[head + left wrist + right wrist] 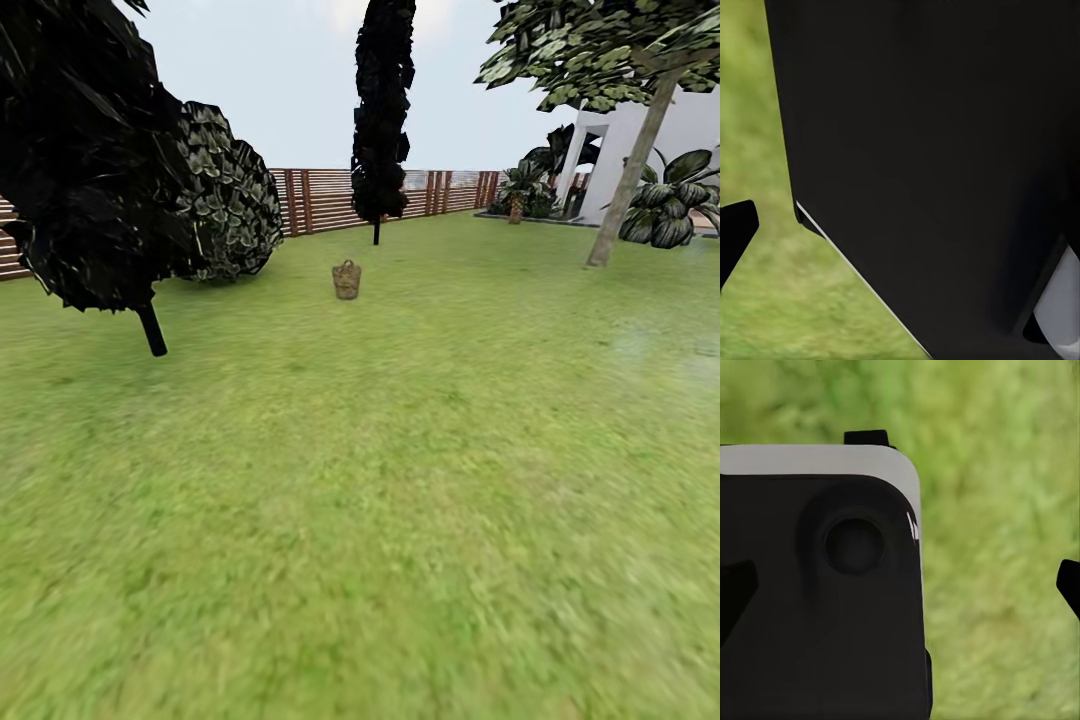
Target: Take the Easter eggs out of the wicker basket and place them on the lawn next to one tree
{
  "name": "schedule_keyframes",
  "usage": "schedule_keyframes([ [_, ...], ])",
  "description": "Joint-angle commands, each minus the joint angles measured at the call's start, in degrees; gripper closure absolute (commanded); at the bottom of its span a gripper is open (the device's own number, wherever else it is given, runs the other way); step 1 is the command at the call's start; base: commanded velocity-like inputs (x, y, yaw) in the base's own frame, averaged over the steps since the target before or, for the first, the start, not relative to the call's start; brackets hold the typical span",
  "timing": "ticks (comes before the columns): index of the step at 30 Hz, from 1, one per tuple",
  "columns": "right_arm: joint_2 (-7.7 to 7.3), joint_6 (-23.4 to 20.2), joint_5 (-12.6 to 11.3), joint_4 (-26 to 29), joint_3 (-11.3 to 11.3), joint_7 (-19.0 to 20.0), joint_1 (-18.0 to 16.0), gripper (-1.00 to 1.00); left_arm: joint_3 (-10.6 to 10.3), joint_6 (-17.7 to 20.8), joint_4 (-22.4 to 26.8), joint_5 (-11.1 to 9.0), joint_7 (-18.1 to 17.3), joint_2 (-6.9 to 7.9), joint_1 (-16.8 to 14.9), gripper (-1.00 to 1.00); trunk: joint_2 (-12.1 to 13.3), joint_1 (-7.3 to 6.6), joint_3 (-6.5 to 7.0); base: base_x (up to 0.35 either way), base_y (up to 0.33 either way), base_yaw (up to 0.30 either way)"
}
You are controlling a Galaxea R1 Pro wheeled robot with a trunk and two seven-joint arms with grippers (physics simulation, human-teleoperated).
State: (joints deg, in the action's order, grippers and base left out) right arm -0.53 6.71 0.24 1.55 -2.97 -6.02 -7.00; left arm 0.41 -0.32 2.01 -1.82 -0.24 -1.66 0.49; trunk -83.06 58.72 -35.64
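The wicker basket [347, 280] stands small and far off on the lawn [380, 520], straight ahead in the head view. The Easter eggs are hidden from here. A tree [628, 175] with a leaning grey-brown trunk rises at the right, near the white house. In the left wrist view my left gripper [900, 232] has one dark fingertip [735, 236] over grass, set wide at the frame's edge; the other is lost against a black body panel. My right gripper [900, 589] is open, its fingertips [1069, 585] wide apart over grass, nothing held.
A dark tree on a thin stem [90, 160] and a round bush [230, 200] stand at the left. A narrow columnar tree [381, 120] rises behind the basket. A brown slatted fence [330, 198] closes the back. A white house [650, 140] and broad-leaved plants [672, 205] lie at the right.
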Motion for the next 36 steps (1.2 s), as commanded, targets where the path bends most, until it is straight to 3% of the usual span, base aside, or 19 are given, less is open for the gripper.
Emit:
schedule_keyframes([
  [1,0.01,0.24,0.03,-0.07,-0.28,-0.04,-0.03,-1.0,0.03,-0.03,0.1,-0.19,-0.02,-0.01,0.0,-1.0,-0.02,0.01,-0.04,0.108,0.0,0.0],
  [36,0.01,0.24,0.03,-0.05,-0.28,-0.04,-0.03,-1.0,0.03,-0.03,0.1,-0.17,-0.02,-0.01,0.02,-1.0,-0.02,0.01,-0.04,0.101,0.0,0.0],
])
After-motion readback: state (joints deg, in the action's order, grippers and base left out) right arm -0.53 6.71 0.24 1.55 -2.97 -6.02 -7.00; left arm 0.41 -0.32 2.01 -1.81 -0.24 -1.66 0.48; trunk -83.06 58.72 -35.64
